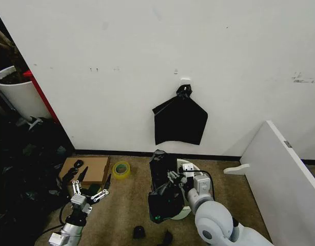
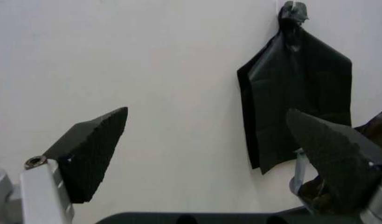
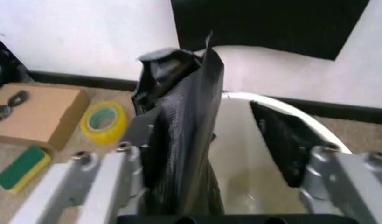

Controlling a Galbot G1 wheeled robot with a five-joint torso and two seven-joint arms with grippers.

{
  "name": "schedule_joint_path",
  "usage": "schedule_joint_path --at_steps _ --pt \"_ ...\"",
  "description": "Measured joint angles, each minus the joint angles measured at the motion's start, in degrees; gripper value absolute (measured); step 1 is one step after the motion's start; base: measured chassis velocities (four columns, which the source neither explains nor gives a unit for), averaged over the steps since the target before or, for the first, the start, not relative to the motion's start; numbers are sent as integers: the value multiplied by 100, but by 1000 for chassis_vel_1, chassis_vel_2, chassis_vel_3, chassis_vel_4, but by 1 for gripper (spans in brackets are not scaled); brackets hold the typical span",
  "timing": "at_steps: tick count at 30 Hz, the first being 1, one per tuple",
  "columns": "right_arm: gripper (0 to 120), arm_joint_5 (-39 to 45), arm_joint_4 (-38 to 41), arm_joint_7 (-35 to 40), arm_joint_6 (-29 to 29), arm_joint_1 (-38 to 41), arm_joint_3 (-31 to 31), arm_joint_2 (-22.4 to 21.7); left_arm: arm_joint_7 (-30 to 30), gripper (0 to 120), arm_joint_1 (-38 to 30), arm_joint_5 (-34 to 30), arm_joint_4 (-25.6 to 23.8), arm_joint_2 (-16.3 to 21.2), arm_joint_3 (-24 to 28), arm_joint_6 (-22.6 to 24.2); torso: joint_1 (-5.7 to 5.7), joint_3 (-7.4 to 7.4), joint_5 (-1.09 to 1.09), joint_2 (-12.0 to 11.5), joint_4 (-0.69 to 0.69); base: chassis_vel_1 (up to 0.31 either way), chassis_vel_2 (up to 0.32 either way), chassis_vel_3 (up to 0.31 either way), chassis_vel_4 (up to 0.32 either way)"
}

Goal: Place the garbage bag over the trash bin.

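Bagging in progress: the garbage bag (image 1: 161, 184) stands bunched against the left side of the trash bin (image 1: 185, 165) on the floor, part of its film draped down the outer wall. The right gripper (image 1: 174, 177) sits at the bin mouth, jaws partly closed, film (image 3: 187, 135) lying against one finger; a grip cannot be confirmed. The left gripper (image 1: 88, 192) hovers apart, jaws spread and empty. Most of the rim (image 3: 284, 109) remains bare, so stretching the bag around it is judged still to do

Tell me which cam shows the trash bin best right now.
Right wrist view: the trash bin sits close up, its white rim and inner wall open behind the garbage bag, with the right gripper at it. Head view shows only a sliver of rim behind the bag. Left wrist view faces the wall.
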Motion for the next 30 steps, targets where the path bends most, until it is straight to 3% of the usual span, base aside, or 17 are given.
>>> schedule_joint_path --at_steps 4,6,13,22,30 --pt "34 -32 -73 -46 -123 -84 46 -57 -40 100 -41 81 -30 -30 95 41 -1 0 0 0 0 0 0 0 0" --pt "30 -50 -101 -60 -103 -96 54 -64 -43 100 -42 87 -37 -33 102 45 -1 0 0 0 0 0 0 0 0" --pt "2 -23 -338 -352 426 -206 271 -109 -51 100 3 92 4 -17 87 30 -1 0 0 0 1 0 0 0 0" --pt "0 166 -635 -705 663 -397 524 -202 10 100 -9 83 52 -29 401 91 -1 0 0 0 0 0 0 0 0" --pt "0 592 -988 -928 811 -578 782 -119 121 100 -99 -141 62 21 1177 491 -1 0 1 0 1 0 0 0 0"
